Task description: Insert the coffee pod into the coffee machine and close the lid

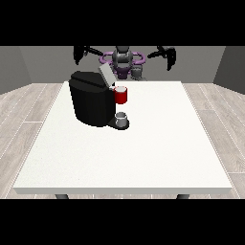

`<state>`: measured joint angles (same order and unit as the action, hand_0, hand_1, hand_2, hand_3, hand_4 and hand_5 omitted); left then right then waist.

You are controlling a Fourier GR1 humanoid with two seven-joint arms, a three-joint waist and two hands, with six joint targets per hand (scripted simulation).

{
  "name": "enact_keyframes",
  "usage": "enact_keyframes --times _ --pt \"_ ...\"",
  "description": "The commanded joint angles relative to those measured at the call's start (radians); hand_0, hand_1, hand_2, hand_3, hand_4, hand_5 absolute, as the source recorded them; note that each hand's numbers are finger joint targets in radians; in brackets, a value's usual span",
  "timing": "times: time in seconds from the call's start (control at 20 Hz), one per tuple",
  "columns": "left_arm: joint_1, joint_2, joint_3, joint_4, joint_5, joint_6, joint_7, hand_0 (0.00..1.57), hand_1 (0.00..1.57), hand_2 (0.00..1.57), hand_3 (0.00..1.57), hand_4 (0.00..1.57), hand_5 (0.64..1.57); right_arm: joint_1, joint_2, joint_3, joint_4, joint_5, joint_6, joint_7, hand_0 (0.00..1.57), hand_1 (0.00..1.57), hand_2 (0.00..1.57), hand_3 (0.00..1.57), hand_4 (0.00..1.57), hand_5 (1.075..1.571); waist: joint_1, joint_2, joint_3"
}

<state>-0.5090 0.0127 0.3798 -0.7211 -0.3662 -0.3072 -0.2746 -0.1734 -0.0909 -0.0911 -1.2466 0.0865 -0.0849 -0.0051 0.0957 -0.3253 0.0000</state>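
White table [143,158] lies bare toward its near edge; coffee machine [91,103] sits far-left; both hands' fingers unreadable.

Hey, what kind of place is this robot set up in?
Probably a bare test room laid out as a coffee station: a large white table on a wood-plank floor with grey walls, holding a black coffee machine with its lid up and a red mug.

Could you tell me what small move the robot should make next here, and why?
Probably bring the hand at the view's left down and forward toward the coffee machine. Both hands, including the hand at the view's right, hang raised behind the table, touching nothing, while the machine's lid stands open. I cannot make out a coffee pod, so locating it comes first.
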Motion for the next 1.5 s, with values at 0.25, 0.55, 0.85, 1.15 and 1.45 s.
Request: enact_keyframes --times 0.25,0.55,0.85,1.15,1.45 --pt "0.110 0.012 -0.058 -0.152 0.082 -0.023 -0.008 0.00 0.00 0.00 0.00 0.40 1.571 -0.130 -0.090 0.009 -0.076 -0.006 0.098 0.051 0.00 0.00 0.00 0.00 0.08 1.571 0.042 0.065 0.0001" --pt "0.085 -0.001 -0.134 -0.314 0.154 0.010 0.109 0.00 0.00 0.00 0.00 0.36 1.571 -0.242 -0.110 -0.090 0.000 -0.076 0.082 0.073 0.00 0.00 0.00 0.00 0.11 1.571 0.079 0.164 0.0004" --pt "0.138 -0.006 -0.184 -0.407 0.177 0.022 0.079 0.00 0.00 0.00 0.00 0.28 1.571 -0.312 -0.110 -0.142 0.081 -0.160 0.115 0.095 0.00 0.00 0.00 0.00 0.09 1.571 0.110 0.252 0.0004" --pt "0.213 0.043 -0.186 -0.528 0.227 -0.007 0.093 0.00 0.00 0.00 0.00 0.37 1.571 -0.385 -0.118 -0.130 0.125 -0.182 0.132 0.127 0.00 0.00 0.00 0.00 0.07 1.571 0.074 0.290 0.0001" --pt "0.250 0.057 -0.183 -0.602 0.263 0.004 0.183 0.00 0.00 0.00 0.00 0.36 1.571 -0.410 -0.055 -0.039 0.129 -0.130 0.098 0.166 0.00 0.00 0.00 0.00 0.00 1.571 0.042 0.281 0.0000"
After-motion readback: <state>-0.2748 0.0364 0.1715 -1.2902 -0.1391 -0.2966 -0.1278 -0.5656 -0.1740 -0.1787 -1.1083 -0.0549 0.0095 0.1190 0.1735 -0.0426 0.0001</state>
